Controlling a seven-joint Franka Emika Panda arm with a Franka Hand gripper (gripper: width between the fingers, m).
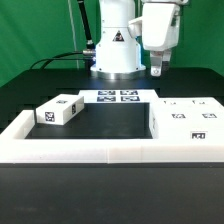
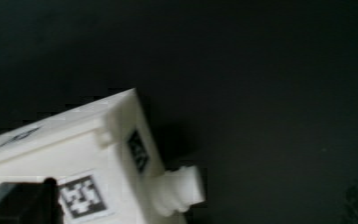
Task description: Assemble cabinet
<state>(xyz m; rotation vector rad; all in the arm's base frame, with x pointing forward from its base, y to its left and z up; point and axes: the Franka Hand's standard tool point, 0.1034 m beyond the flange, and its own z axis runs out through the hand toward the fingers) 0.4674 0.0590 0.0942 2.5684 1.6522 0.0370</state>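
Note:
The cabinet body (image 1: 186,116), a wide white box with small black-and-white tags on top, lies on the black table at the exterior view's right. A smaller white tagged block (image 1: 59,110) lies at the left. My gripper (image 1: 158,69) hangs well above the table, over the far edge of the cabinet body, touching nothing. It looks open and empty. In the wrist view a corner of the white cabinet body (image 2: 66,150) shows below me, with a tag (image 2: 82,197) and a small white stub (image 2: 186,190) on its side.
The marker board (image 1: 118,97) lies flat in front of the robot base (image 1: 115,52). A low white rim (image 1: 100,150) borders the front and left of a black area within the table. Cables run behind the base at the left.

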